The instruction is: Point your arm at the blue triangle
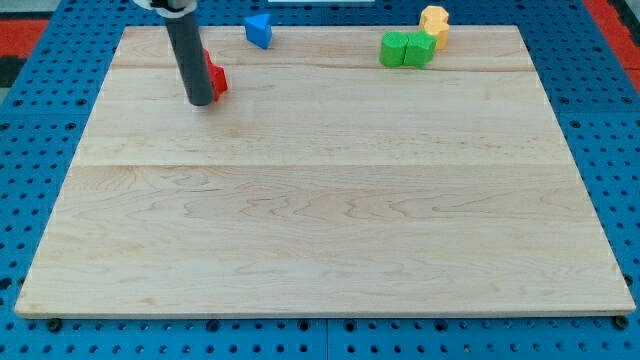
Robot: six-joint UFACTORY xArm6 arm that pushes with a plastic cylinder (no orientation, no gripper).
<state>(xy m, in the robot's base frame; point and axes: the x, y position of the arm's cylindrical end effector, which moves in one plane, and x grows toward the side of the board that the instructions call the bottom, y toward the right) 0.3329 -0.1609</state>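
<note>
No text, label, brand, number or sign can be read anywhere in the camera view. The wooden board [330, 220] shows only plain grain, and the blue perforated surface [40, 150] around it carries no markings. The faces of the blue triangle [259, 30], the red block [216, 76], the green blocks [407, 48] and the yellow block [434, 22] are unmarked, as is the dark rod [190, 60].
</note>
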